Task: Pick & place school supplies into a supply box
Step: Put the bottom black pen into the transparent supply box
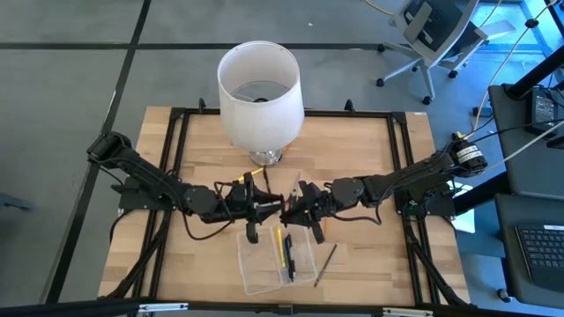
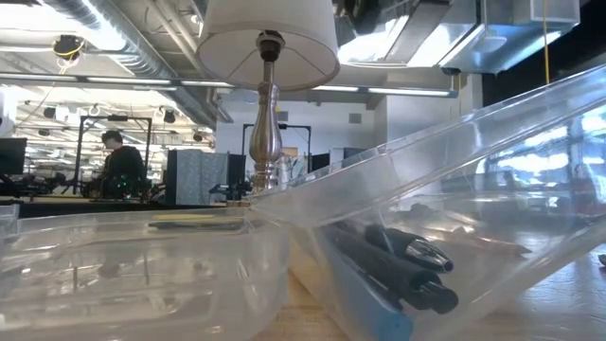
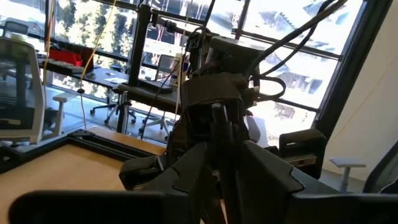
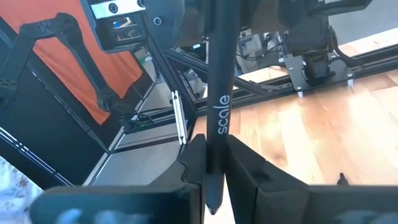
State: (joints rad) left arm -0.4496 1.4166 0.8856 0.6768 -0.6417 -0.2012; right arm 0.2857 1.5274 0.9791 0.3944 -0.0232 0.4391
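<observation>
From overhead I see the clear supply box near the table's front edge, just below the two grippers. Inside it lie a yellow pencil and a dark pen, side by side along its right half; the left half looks bare. In the low view the box wall fills most of the picture, tilted, with several dark pens heaped against its lower side. A second clear container wall sits beside it in that view; I cannot tell what is in it.

One brown pencil lies loose on the wood just right of the box, slanted, near the front edge.

The right gripper is at table centre, just above the box's far rim. Its fingers are pinched on a black pen printed "scale", which stands between them. The left gripper faces it almost nose to nose; from its own wrist camera I see the other arm's gripper close in front, and the left fingers stand slightly open, but I cannot tell whether they touch the pen.

The white lamp stands just behind both grippers, so room there is tight. The black frame rails bound the sides; bare wood lies open to the left and right of the lamp.
</observation>
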